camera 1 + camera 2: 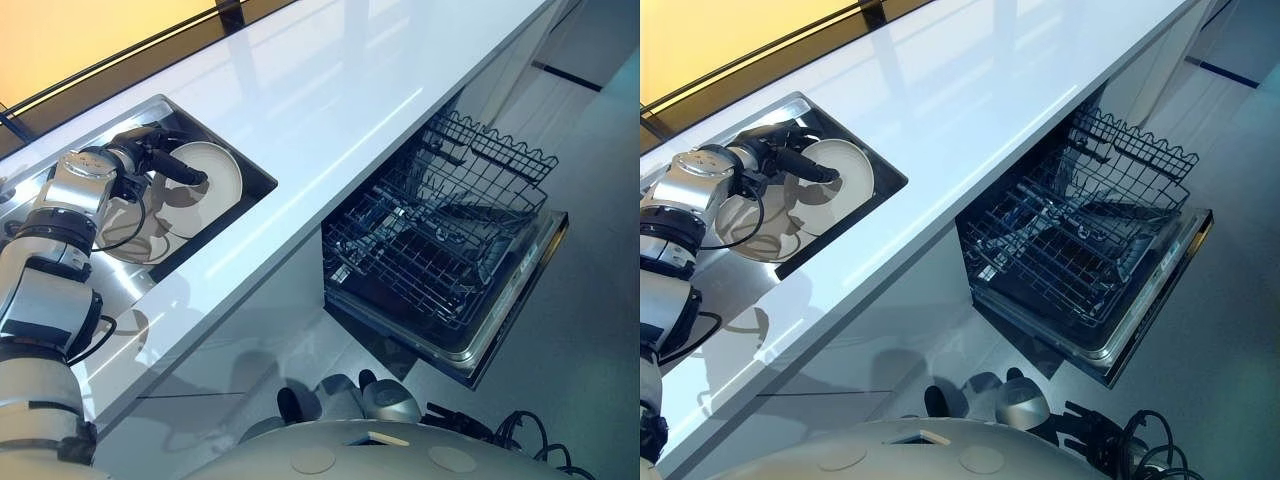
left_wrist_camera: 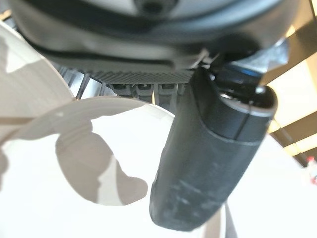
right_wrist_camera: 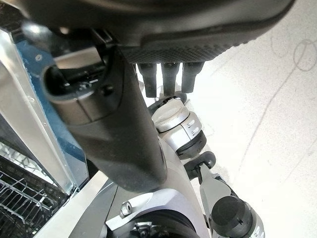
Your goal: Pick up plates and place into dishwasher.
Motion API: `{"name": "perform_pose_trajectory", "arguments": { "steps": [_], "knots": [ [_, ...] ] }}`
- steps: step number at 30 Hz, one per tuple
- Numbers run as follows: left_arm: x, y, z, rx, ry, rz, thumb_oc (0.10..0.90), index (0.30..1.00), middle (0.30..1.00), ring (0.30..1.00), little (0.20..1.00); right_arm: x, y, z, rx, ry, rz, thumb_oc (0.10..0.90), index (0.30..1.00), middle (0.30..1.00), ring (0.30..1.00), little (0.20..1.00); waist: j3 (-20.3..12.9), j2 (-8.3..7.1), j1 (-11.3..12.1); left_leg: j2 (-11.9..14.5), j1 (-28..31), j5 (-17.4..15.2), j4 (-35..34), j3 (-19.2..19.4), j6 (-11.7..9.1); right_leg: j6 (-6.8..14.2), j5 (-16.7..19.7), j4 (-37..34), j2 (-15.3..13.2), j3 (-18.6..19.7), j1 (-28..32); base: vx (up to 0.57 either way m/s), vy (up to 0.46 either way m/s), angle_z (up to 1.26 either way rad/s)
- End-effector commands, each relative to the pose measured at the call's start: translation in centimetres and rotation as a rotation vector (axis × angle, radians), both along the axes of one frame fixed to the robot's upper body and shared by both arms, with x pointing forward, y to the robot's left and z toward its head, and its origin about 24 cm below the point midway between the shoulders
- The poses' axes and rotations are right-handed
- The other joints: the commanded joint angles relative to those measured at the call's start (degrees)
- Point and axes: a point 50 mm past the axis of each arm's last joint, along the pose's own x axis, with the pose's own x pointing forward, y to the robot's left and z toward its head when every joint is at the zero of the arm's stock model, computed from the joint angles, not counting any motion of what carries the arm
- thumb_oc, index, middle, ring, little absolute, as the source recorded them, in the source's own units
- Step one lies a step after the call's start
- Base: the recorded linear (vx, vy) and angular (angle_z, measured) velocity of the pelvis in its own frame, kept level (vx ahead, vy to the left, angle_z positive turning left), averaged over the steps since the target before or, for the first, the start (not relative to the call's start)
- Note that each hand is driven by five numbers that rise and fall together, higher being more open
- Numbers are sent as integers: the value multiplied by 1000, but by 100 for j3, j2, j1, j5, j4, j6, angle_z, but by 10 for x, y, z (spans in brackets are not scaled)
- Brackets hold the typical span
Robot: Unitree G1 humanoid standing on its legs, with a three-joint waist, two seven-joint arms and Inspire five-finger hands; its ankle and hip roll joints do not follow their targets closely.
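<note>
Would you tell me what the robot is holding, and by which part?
Left hand is open at a white plate's rim, not yet holding it; right hand holds nothing.

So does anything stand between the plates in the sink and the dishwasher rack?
Nothing visible does. The left robot hand is at the plate in the sink, and the dishwasher rack stands pulled out.

A white glossy countertop (image 1: 330, 100) runs diagonally across the scene. A rectangular stainless sink (image 1: 255, 185) is recessed into it near its left end. A dark frame (image 1: 130, 50) borders the rear edge, with an orange-yellow panel (image 1: 80, 30) behind. Pale cabinet fronts (image 1: 250, 330) stand below the countertop, above a light grey floor (image 1: 590, 300).
</note>
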Motion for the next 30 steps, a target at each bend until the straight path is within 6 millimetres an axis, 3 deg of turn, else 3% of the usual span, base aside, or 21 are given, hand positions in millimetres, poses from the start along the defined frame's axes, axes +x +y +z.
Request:
{"name": "perform_pose_trajectory", "arguments": {
  "steps": [1,7,9,10,11,12,23,30],
  "knots": [
    [10,2,82,90,-162,-33,800,900,900,900,900,2,-9,4,-11,-15,23,800,900,900,900,900,-149,175,9,-531,-60,-1001,540,374,444,428,217,400,392,320,-664,0,0,0],
    [7,-8,65,-59,-15,-147,800,900,900,900,900,6,-10,4,-12,-23,11,800,900,900,900,900,-96,204,90,-542,-68,-966,518,315,433,421,247,333,388,270,-635,-36,-8,2],
    [7,-15,60,-183,-12,-192,325,493,493,493,425,7,-10,4,-13,-27,6,800,900,900,900,900,-85,223,127,-544,-60,-956,501,294,427,414,243,310,386,242,-614,-43,-9,1],
    [6,-18,59,-221,-12,-210,218,401,401,401,318,8,-10,5,-13,-27,5,800,900,900,900,900,-85,233,141,-545,-57,-953,495,283,424,410,239,304,384,226,-606,-32,-6,1],
    [7,-19,59,-237,-17,-218,193,380,380,380,293,8,-11,5,-13,-27,5,800,900,900,900,900,-87,237,146,-546,-54,-952,492,277,423,409,238,302,384,217,-601,-36,-15,4],
    [7,-24,61,-303,-34,-252,100,300,300,300,200,8,-10,4,-14,-28,3,800,900,900,900,900,-91,250,173,-544,-43,-938,475,258,412,400,236,282,386,190,-579,-27,-15,6],
    [8,-44,84,-542,-184,-379,100,300,300,300,200,9,-8,3,-12,-15,24,800,900,900,900,900,-240,311,291,-519,77,-885,340,106,348,310,165,170,460,88,-385,-16,-35,7],
    [8,-43,93,-563,-243,-382,100,300,300,300,200,14,-5,3,-3,-12,41,800,900,900,900,900,-346,350,347,-497,158,-861,242,23,310,248,114,61,509,15,-246,-24,-29,1]
  ]
}}
